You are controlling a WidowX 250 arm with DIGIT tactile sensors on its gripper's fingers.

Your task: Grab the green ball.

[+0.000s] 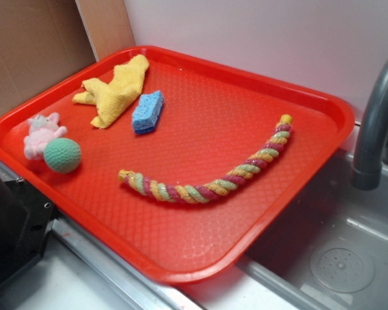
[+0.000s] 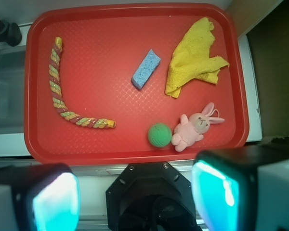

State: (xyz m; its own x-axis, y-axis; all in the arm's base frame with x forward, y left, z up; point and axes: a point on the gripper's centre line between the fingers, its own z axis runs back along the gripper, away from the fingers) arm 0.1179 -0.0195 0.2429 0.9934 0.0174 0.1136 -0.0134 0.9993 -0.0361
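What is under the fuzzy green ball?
The red plastic tray is under the fuzzy green ball. The pink plush bunny touches its side. The contact spot itself is hidden.

- The tray (image 1: 323, 103) rests partly over a sink (image 1: 349, 258), with the tap (image 1: 375, 123) at its far right.
- In the exterior view, the ball (image 1: 62, 155) lies at the tray's left edge, touching the bunny (image 1: 41, 134) just behind it.
- The cloth (image 1: 115, 90) lies at the back left; the sponge (image 1: 147, 112) sits just right of it.
- The rope (image 1: 210, 177) curves across the middle, well apart from the ball.
- In the wrist view, the gripper (image 2: 135, 197) hangs off the tray's near edge, nearest the ball (image 2: 159, 134).
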